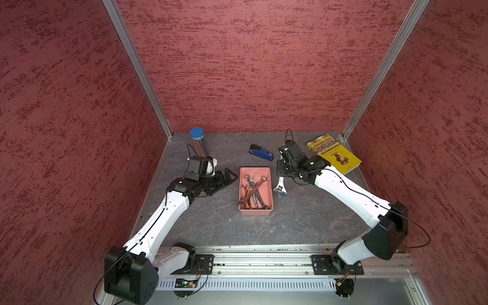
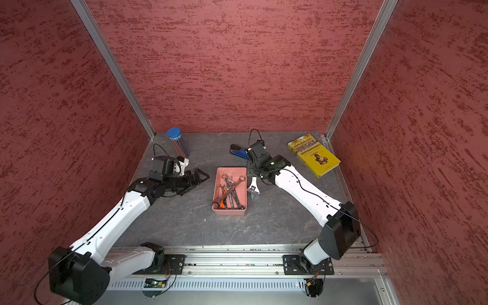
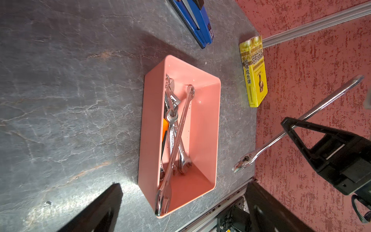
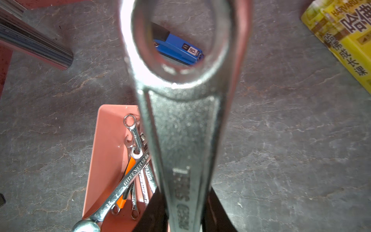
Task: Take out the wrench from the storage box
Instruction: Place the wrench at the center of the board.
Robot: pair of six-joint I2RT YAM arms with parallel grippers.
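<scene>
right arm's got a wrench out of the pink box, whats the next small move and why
Probably lower the right tool a little, then open it. It grips the adjustable wrench by the handle, head hanging down beside the storage box, already outside its walls and over bare table. Whether the head touches the table I cannot tell, so ease down slowly.

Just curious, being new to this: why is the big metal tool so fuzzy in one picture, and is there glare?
Right wrist view: the held wrench sits very near the lens, so it is soft, with white glare on its ring end; the storage box behind is sharper. Left wrist view: a bright patch glares on the table. Both top views: even light, soft shadows.
</scene>
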